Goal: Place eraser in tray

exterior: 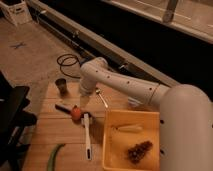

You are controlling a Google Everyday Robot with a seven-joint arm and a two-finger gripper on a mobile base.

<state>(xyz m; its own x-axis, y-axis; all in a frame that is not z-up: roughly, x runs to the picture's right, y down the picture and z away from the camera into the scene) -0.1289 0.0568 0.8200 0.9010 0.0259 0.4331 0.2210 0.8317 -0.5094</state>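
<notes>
The single camera looks down from behind the arm, close over the table, gripper left of centre.

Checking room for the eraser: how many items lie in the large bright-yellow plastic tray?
2. A pale oblong piece lies toward the far wall; a dark knobbly cluster lies nearer the camera. The white arm may hide more. The gripper hangs outside the tray, above the wooden table.

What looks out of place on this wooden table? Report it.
Nothing looks spilled or damaged. The small dark oblong eraser lies outside the large yellow plastic tray, beside the orange ball. The gripper hangs over the wooden table near the tray's far corner.
</notes>
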